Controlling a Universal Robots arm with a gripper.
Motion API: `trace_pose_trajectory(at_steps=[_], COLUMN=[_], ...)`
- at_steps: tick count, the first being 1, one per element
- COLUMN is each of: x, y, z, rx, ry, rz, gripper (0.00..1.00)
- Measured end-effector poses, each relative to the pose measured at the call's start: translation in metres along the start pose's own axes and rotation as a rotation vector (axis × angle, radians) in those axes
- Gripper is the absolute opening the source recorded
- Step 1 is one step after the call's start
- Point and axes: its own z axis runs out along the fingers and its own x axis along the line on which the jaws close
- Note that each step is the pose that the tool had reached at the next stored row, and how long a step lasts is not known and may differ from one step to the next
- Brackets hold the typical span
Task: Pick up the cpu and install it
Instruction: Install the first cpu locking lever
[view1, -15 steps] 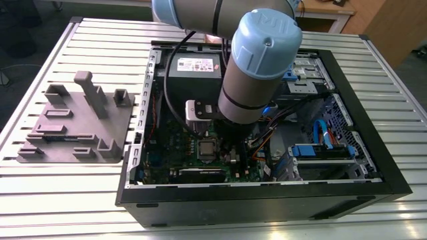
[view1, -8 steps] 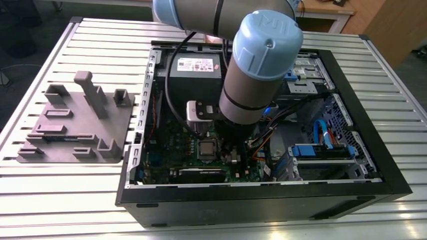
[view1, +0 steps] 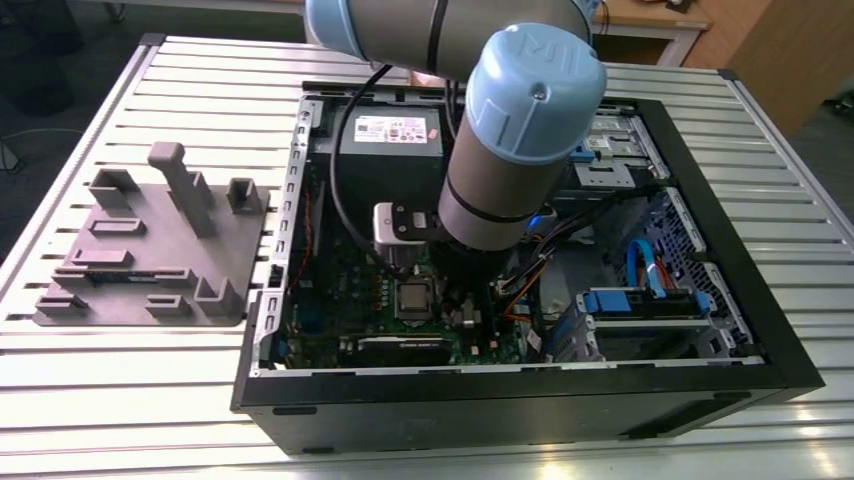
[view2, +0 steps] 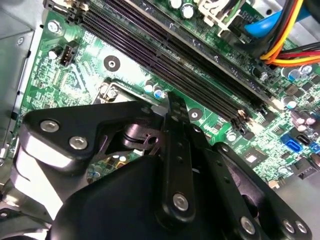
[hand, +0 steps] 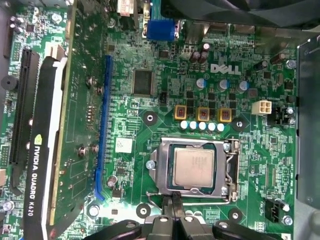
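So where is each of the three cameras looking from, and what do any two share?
Exterior view: off the arm, above the open black computer case, looking down; the arm's blue-capped joint shows.
First wrist view: on the arm, facing the green motherboard and the square silver-topped cpu seated in its socket; gripper at the edge.
Second wrist view: on the arm, looking obliquely across the motherboard, past the gripper.
Both wrist views share motherboard and gripper.
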Motion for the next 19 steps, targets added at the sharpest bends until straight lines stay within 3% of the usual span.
trace_pose_trajectory(at_steps=[3, 9, 19], x=[-0.0002, -0.0011, -0.0011], y=[0.0003, 0.0015, 0.0015], z=[-0.0060, -0.0270, -0.0272], rx=[-0.0001, -0.0002, -0.0001], ry=[0.0003, 0.0007, 0.0005], rz=[0.000, 0.000, 0.000], gripper=[0.10, 0.10, 0.10])
